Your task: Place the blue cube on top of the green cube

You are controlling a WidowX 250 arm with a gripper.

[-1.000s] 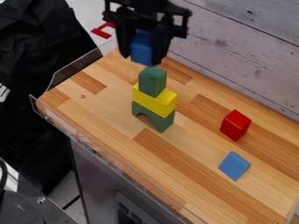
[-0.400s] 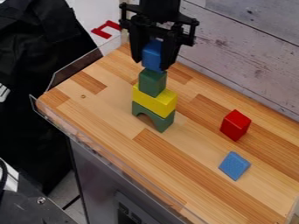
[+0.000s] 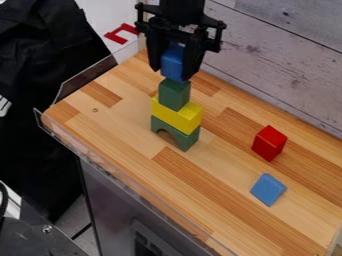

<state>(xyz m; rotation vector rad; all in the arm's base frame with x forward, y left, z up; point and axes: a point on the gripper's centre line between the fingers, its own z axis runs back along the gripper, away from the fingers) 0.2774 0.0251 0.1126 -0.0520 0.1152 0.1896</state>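
At the upper middle of the view my gripper (image 3: 173, 72) hangs over the block stack, shut on the blue cube (image 3: 172, 63). The cube's lower end is right at the top of the green cube (image 3: 174, 94); I cannot tell whether the two touch. Below the green cube lies a yellow block (image 3: 177, 115), and a green arch block (image 3: 175, 134) stands at the bottom of the stack on the wooden table (image 3: 220, 192).
A red block (image 3: 269, 143) and a flat blue block (image 3: 268, 189) lie on the table to the right of the stack. A plank wall (image 3: 280, 55) runs behind the table, and a clear guard (image 3: 87, 77) lines the left edge.
Compared with a second ago, the gripper and the blue cube are lower in the scene and slightly to the right. Since the last earlier frame they have shifted only a touch left.
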